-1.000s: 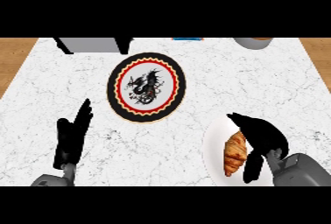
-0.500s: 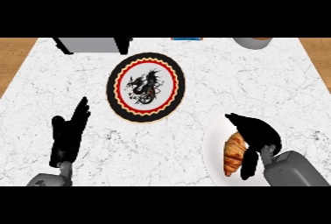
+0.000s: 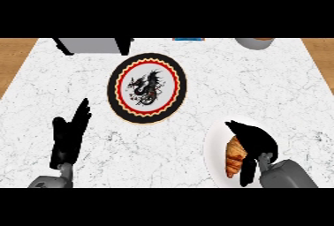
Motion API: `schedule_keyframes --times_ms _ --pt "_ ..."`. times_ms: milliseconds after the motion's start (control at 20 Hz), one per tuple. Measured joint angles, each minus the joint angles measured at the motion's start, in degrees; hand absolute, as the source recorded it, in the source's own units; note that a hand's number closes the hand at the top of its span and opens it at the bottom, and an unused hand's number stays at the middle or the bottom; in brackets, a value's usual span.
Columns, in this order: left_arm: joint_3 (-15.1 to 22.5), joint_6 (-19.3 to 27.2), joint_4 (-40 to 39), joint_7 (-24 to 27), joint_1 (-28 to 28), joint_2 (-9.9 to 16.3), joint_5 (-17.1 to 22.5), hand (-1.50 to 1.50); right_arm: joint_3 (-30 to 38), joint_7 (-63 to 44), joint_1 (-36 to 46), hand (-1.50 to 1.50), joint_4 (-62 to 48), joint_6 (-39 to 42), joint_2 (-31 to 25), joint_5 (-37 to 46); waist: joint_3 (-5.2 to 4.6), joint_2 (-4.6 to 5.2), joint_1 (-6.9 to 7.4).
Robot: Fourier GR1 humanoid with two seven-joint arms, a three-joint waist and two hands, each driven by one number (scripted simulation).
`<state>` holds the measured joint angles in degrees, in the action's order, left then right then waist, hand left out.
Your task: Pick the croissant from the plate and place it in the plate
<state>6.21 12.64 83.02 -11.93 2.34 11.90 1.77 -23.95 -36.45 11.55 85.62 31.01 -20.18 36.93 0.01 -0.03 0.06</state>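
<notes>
At the near left, the left hand [image 3: 70,134] rests over the counter with its fingers straight and together, pointing away toward the far side, holding nothing. Its grey forearm comes up from the lower edge. The counter [image 3: 72,79] is white marble with thin grey veins, and bare wood shows at its far corners. On the far left edge stands a grey boxy object [image 3: 91,45], only partly in view. Near the middle lies the patterned plate [image 3: 146,88], round, with a black scalloped rim, a red ring and a black dragon figure on a white centre; nothing lies on it. Beyond it, at the far edge, a small blue object [image 3: 188,39] peeks in. At the near right sits the plain white plate [image 3: 215,148], holding the croissant [image 3: 235,156], golden brown and ridged, lying lengthwise. The right hand [image 3: 257,141] is bent down over the croissant's right side, fingers curved beside it and the thumb below; whether they clamp it I cannot tell. A grey bowl [image 3: 254,43] sits at the far right.
</notes>
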Motion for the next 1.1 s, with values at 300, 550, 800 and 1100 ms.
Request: schedule_keyframes --times_ms 300,550,800,1100 --pt "-0.9 -0.5 2.4 -2.0 -0.5 -1.1 -1.6 0.00 1.9 3.5 1.3 1.50 -4.4 0.9 1.9 4.0 -0.03 -0.02 0.08" --pt "-1.2 -0.8 2.1 -1.1 -1.1 -2.3 -2.8 0.00 1.4 9.2 0.7 1.50 -5.0 -2.1 1.4 8.6 -0.22 -0.24 0.07" --pt "-2.3 -1.8 1.6 -1.6 -0.1 -2.8 -3.2 0.00 2.3 14.0 2.6 1.50 -8.3 -5.1 1.8 13.2 -0.15 -0.20 0.16" --pt "-0.7 -3.2 1.0 -0.9 1.4 -3.2 -3.6 0.00 -2.0 1.8 11.9 1.50 -10.8 -14.5 15.3 14.2 0.08 0.81 4.51"
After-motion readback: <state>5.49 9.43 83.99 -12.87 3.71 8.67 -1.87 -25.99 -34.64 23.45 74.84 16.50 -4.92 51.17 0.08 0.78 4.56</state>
